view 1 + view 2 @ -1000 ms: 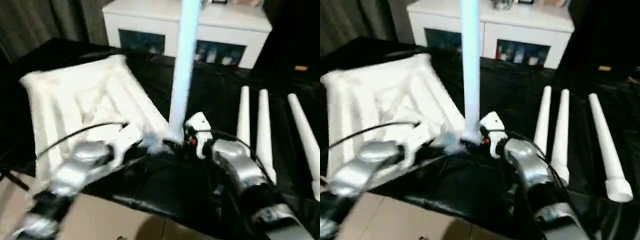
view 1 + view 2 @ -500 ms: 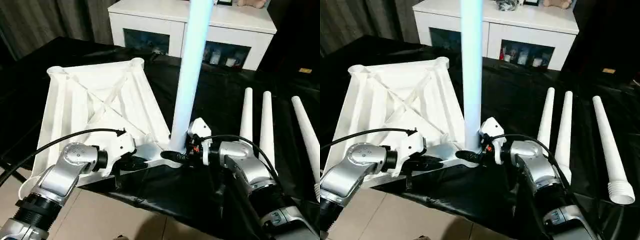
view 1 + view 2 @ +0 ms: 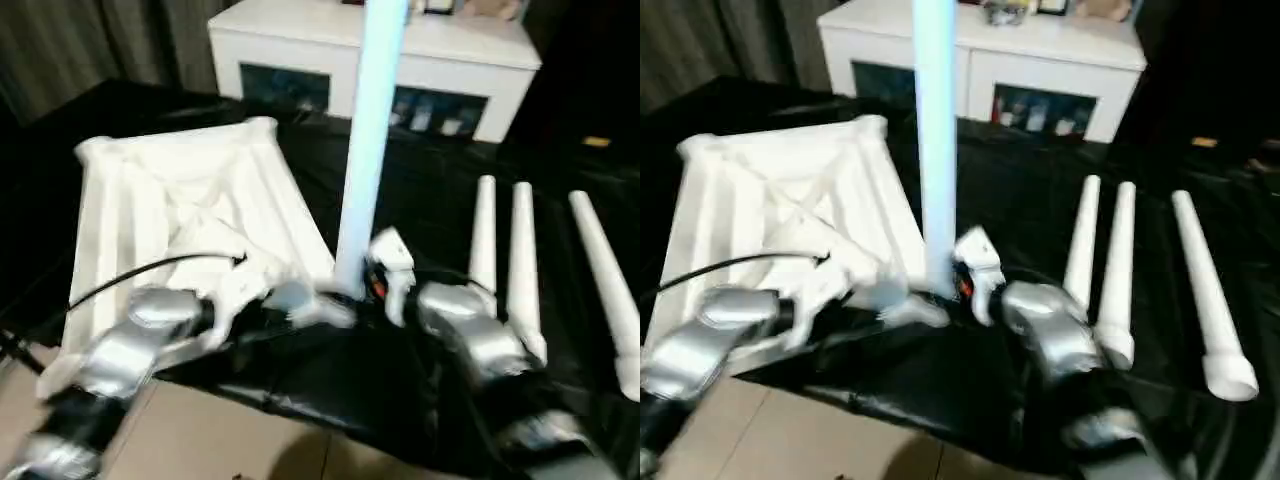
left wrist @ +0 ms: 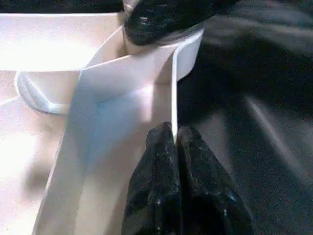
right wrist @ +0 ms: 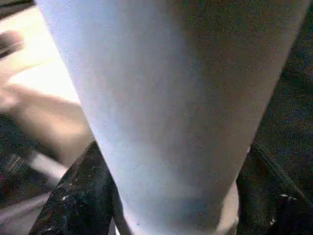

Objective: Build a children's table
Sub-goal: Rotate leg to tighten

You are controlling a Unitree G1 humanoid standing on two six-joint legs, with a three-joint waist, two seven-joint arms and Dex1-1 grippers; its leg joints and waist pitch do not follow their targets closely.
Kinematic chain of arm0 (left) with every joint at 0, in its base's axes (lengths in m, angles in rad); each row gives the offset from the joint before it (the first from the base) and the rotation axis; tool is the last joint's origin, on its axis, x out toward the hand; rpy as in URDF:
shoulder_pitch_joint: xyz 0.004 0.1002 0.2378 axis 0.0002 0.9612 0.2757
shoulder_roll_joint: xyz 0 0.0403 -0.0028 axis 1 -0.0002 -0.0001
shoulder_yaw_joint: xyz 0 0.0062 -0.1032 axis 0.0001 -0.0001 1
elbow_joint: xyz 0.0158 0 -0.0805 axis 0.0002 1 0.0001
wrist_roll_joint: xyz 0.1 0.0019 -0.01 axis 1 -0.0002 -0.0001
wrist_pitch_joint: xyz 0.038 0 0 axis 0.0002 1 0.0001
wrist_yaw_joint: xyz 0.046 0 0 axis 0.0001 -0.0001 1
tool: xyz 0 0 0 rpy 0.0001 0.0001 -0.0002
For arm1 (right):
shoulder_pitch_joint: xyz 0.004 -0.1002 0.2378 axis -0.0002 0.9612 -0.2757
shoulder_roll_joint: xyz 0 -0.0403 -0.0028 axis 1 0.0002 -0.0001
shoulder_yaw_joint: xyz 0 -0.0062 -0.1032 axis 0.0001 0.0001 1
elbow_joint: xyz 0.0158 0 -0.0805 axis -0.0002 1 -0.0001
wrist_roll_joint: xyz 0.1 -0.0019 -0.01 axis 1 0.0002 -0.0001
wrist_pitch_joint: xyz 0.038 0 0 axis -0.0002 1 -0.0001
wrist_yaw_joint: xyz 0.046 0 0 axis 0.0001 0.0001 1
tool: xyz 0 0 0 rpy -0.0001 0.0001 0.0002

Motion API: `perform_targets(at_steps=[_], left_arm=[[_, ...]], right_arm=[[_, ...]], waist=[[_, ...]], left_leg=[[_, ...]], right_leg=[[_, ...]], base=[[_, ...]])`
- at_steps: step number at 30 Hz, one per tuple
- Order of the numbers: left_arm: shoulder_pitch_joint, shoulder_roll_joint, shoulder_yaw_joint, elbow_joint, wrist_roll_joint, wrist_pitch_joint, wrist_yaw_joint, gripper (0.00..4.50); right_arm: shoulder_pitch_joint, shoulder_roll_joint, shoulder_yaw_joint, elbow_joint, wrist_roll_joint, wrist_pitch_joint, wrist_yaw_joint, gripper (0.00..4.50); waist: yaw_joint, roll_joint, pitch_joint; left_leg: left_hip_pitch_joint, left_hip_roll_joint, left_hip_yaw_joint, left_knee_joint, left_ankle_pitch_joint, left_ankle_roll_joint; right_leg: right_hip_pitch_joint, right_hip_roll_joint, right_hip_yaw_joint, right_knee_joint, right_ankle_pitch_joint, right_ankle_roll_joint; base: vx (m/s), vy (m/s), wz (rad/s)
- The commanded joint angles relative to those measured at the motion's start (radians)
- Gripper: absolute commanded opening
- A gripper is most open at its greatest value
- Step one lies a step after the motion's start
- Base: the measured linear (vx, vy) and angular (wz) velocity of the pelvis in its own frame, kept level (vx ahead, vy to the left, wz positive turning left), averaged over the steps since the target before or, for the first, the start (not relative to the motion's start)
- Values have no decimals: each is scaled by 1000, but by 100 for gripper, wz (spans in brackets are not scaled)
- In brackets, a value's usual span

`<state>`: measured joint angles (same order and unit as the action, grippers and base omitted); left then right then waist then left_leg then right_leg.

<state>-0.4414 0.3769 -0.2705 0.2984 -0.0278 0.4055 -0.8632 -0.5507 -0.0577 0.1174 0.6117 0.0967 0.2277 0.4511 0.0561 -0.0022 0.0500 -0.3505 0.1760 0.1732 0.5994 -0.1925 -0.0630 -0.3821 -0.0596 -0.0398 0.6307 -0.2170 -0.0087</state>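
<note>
The white tabletop (image 3: 180, 200) lies ribbed side up on the left of the black-covered surface. One white leg (image 3: 365, 150) stands upright in its near right corner socket. My right gripper (image 3: 350, 292) is at the foot of that leg, a black finger (image 5: 73, 200) pressed on each side of the leg (image 5: 171, 98). My left gripper (image 4: 174, 134) is shut on the thin rim wall (image 4: 127, 68) of the tabletop, just left of that socket. Three more legs (image 3: 522, 260) lie side by side on the right.
A white cabinet (image 3: 300, 40) with dark glass doors stands behind the work surface. Black cloth (image 3: 430, 200) covers the surface, whose front edge runs just below my forearms, with tiled floor (image 3: 250, 430) beyond it.
The head view has shifted and blurred. My right gripper's fingers have drawn in around the foot of the upright leg. The left grip on the rim is unchanged.
</note>
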Motion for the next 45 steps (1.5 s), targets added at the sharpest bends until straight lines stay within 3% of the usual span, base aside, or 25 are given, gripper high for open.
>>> perform_targets(at_steps=[1, 3, 5, 6, 8, 9, 10, 14, 16, 19, 20, 23, 24, 27, 29, 31, 33, 37, 38, 42, 43, 45], left_arm=[[-22, -50, 10, 63, 20, 62, 114, 0], [-52, -112, 20, 109, 23, 90, 186, 0], [-63, -136, 25, 127, 22, 101, 212, 0], [-92, -187, 37, 180, 31, 92, 281, 0], [-112, -208, 35, 214, 53, 65, 328, 0], [-117, -212, 33, 221, 59, 64, 337, 0], [-121, -212, 29, 222, 67, 61, 341, 0], [-121, -202, 23, 211, 76, 67, 336, 0], [-120, -194, 19, 205, 77, 70, 330, 0], [-92, -131, -3, 144, 73, 59, 236, 0], [-80, -108, -13, 127, 73, 44, 196, 0], [-61, -72, -29, 95, 72, 39, 138, 0], [-45, -49, -33, 69, 61, 51, 105, 0], [-14, 11, -47, 17, 38, 43, 22, 0], [5, 51, -56, -14, 24, 33, -32, 0], [20, 80, -64, -39, 7, 13, -89, 0], [49, 153, -86, -95, -28, -52, -227, 0], [54, 192, -80, -109, -29, -74, -276, 0], [52, 194, -74, -104, -27, -79, -274, 0], [52, 209, -72, -109, -34, -79, -280, 0], [54, 215, -73, -111, -37, -81, -283, 0], [56, 218, -73, -112, -39, -85, -285, 0]], right_arm=[[1, 29, -27, 94, -32, 67, -182, 269], [-21, 74, -65, 145, -26, 69, -317, 269], [-30, 93, -82, 165, -19, 66, -369, 269], [-62, 135, -114, 229, -3, 40, -463, 269], [-90, 157, -120, 270, 9, -7, -465, 269], [-99, 165, -128, 279, 12, -16, -464, 269], [-110, 168, -134, 284, 14, -38, -457, 325], [-124, 168, -144, 285, 10, -64, -446, 359], [-127, 166, -146, 283, 8, -67, -444, 386], [-130, 129, -124, 248, 7, -92, -319, 417], [-125, 112, -109, 232, 7, -104, -258, 417], [-109, 77, -78, 193, 0, -109, -168, 417], [-94, 51, -65, 160, 8, -105, -100, 417], [-56, -21, -27, 84, 17, -110, 55, 417], [-31, -74, 2, 38, 16, -121, 159, 417], [-19, -102, 15, 16, 19, -125, 213, 417], [4, -148, 34, -34, 46, -105, 332, 417], [31, -179, 60, -91, 76, -80, 447, 417], [37, -184, 68, -103, 81, -73, 469, 417], [61, -202, 101, -140, 78, -65, 526, 417], [66, -204, 107, -145, 76, -62, 537, 391], [69, -203, 107, -146, 77, -55, 539, 383]], waist=[[-2, 5, -41], [-1, 4, -43], [-3, 6, -45], [0, 8, -48], [0, 1, -48], [5, 3, -49], [5, 6, -50], [-1, 4, -53], [-3, 6, -52], [-3, 4, -54], [-10, 7, -54], [-8, 7, -59], [-7, 8, -64], [-2, 10, -71], [2, 7, -68], [5, 10, -67], [9, 12, -63], [6, 12, -58], [12, 14, -56], [16, 9, -56], [17, 9, -58], [18, 8, -59]], left_leg=[[17, 48, -28, -91, -376, -65], [15, 48, -28, -92, -359, -61], [16, 47, -25, -91, -349, -62], [16, 46, -25, -90, -341, -60], [17, 43, -20, -88, -342, -49], [17, 43, -20, -86, -338, -44], [11, 43, -19, -87, -316, -35], [-9, 44, -24, -92, -255, -22], [-4, 45, -23, -92, -269, -19], [-7, 47, -24, -91, -268, -14], [-17, 48, -28, -94, -254, -7], [-9, 50, -23, -85, -203, 4], [-12, 50, -20, -80, -142, 19], [-16, 47, -16, -68, -50, 69], [-16, 50, -16, -67, -56, 92], [-10, 48, -12, -66, -83, 95], [-9, 53, -15, -73, -124, 77], [-5, 55, -14, -79, -167, 56], [1, 57, -12, -80, -186, 45], [-5, 55, -14, -82, -181, 28], [-4, 54, -14, -80, -179, 27], [-6, 52, -13, -78, -158, 31]], right_leg=[[17, -88, 48, -105, -440, -166], [15, -89, 51, -109, -427, -151], [11, -84, 53, -107, -384, -156], [12, -83, 52, -103, -352, -157], [10, -80, 51, -105, -326, -157], [11, -83, 53, -105, -321, -155], [15, -84, 54, -102, -297, -157], [33, -84, 48, -92, -221, -161], [28, -84, 47, -96, -249, -159], [31, -87, 49, -94, -238, -167], [37, -86, 45, -91, -234, -171], [35, -83, 46, -86, -129, -201], [40, -80, 45, -71, -6, -235], [43, -79, 43, -54, 168, -271], [43, -76, 42, -54, 190, -273], [38, -75, 42, -57, 162, -285], [39, -80, 42, -65, 78, -283], [34, -76, 43, -70, 5, -275], [29, -75, 45, -73, -23, -271], [34, -79, 46, -70, -34, -258], [34, -79, 46, -70, -36, -255], [35, -80, 47, -69, -17, -259]], base=[[0, 0, 0], [0, 0, 0], [0, 0, 0], [0, 0, 0], [0, 0, 0], [0, 0, 0], [0, 0, 0], [0, 0, 0], [0, 0, 0], [0, 0, 0], [0, 0, 0], [0, 0, 0], [0, 0, 0], [0, 0, 0], [0, 0, 0], [0, 0, 0], [0, 0, 0], [0, 0, 0], [0, 0, 0], [0, 0, 0], [0, 0, 0], [0, 0, 0]])
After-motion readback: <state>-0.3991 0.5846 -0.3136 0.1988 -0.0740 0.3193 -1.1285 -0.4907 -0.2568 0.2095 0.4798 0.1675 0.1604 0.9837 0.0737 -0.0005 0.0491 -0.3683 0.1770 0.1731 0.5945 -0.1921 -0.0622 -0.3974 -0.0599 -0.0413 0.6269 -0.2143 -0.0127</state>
